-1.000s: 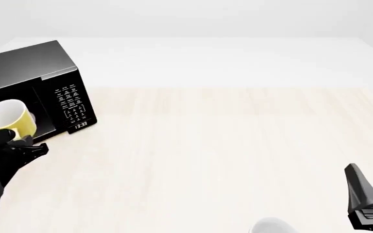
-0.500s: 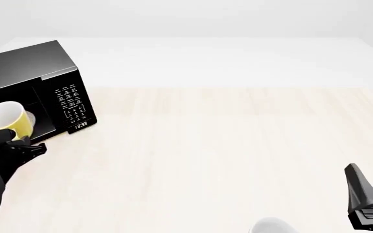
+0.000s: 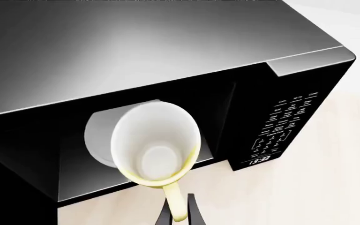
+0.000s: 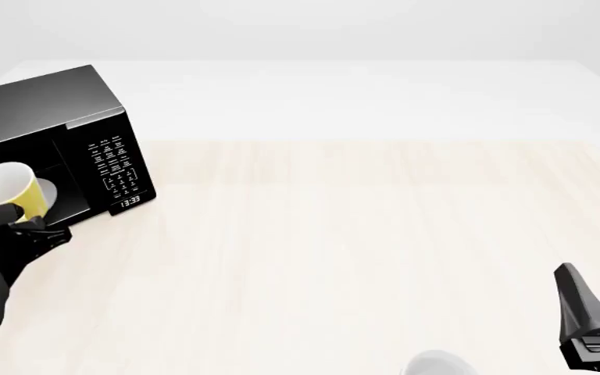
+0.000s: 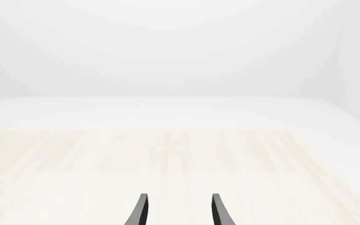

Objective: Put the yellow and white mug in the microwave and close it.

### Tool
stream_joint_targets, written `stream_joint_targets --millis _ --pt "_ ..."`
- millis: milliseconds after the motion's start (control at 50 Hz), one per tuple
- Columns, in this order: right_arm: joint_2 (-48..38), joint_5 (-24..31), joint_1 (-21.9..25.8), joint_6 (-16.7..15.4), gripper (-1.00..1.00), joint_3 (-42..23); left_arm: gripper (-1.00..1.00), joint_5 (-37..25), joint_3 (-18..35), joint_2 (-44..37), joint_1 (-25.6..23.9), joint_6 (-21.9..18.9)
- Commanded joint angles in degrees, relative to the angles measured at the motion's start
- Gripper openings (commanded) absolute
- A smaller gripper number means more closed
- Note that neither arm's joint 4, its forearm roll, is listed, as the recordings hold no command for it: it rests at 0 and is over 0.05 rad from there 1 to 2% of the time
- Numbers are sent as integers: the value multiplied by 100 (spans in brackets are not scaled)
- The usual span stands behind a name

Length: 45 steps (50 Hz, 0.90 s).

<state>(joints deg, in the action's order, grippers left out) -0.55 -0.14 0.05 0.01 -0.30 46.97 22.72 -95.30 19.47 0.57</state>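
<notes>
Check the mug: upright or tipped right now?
Tipped. The yellow and white mug is held by its handle in the left gripper, its white inside turned toward both cameras, at the microwave opening.

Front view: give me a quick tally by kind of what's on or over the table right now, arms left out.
Microwave: 1, the black microwave at far left, cavity open.
Mug: 1, the yellow and white mug, held by its handle in the left gripper at the cavity opening.
White rounded object: 1, the white object cut off by the bottom edge; kind unclear.
Total: 3.
</notes>
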Motion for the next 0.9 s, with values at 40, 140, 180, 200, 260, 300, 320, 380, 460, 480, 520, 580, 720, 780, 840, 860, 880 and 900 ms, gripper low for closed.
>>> stream_joint_targets --millis 40,140,180,200,260,300,320,380,460,480,520,580,720,780,840,860,880,900 --pt "12 3 -3 0 100 6 -100 5 148 -4 96 57" --pt "11 3 -1 -1 100 6 -100 -38 229 -32 141 82" --pt "11 3 -2 1 100 6 -100 -47 271 -64 153 81" --pt "11 3 -1 0 100 6 -100 -41 275 -60 149 83" --pt "11 3 -1 0 100 6 -100 -23 320 -120 163 70" --pt "10 3 -1 0 100 6 -100 -26 351 -160 176 70" --pt "12 3 -2 -1 100 6 -100 -18 365 -174 187 61" --pt "12 3 -2 0 100 6 -100 -21 425 -234 206 59" --pt "11 3 -3 0 100 6 -100 -23 500 -285 227 54" --pt "12 3 -1 -1 100 6 -100 -43 538 -304 242 59" --pt "11 3 -2 1 100 6 -100 -50 566 -288 262 56" --pt "11 3 -2 -2 100 6 -100 -35 630 -358 292 40" --pt "11 3 -1 0 100 6 -100 -111 798 -362 381 16" --pt "11 3 -2 -1 100 6 -100 -146 867 -359 407 37" --pt "10 3 -2 0 100 6 -100 -164 955 -409 442 47" --pt "10 3 -2 -1 100 6 -100 -169 978 -446 463 41" --pt "11 3 -2 0 100 6 -100 -171 1007 -484 470 35" --pt "11 3 -2 0 100 6 -100 -172 1020 -495 477 32"
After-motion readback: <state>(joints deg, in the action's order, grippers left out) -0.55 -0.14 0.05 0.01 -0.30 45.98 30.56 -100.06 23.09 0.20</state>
